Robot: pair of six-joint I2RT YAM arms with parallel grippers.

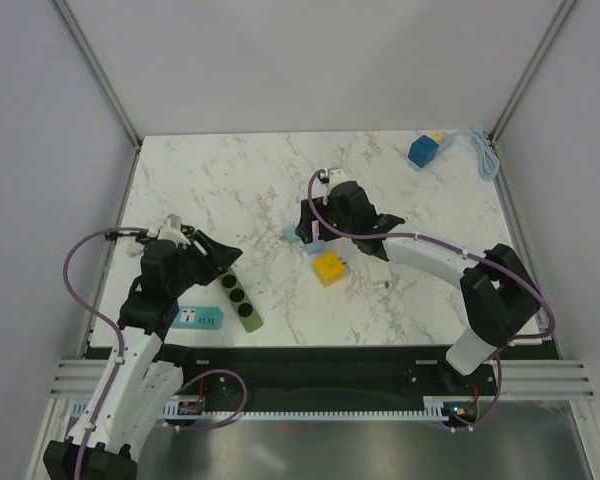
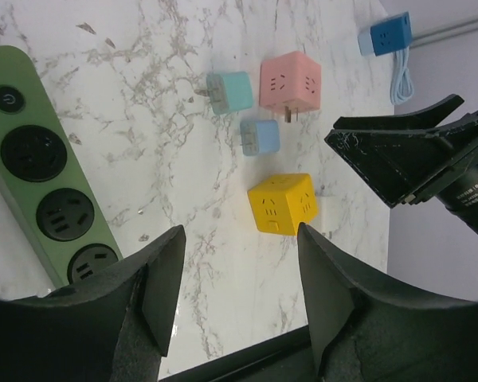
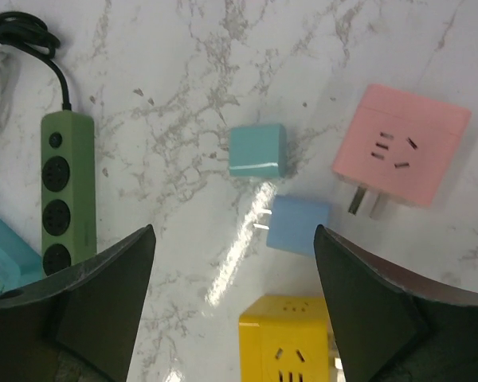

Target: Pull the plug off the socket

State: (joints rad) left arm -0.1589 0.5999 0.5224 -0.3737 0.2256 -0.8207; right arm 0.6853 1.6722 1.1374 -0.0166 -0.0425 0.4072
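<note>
Top view: the left gripper hangs over the green power strip at lower left of the marble table. The right gripper sits mid-frame, just above the yellow cube socket.

Left wrist view: the left gripper stands open with nothing between its 2 fingers. Above them lie the yellow cube socket, the blue plug, a teal plug and a pink cube socket.

Right wrist view: the right gripper is spread wide and holds nothing. The blue plug lies loose at centre, prongs bare, between the pink cube socket and the yellow cube socket, plugged into neither.
</note>
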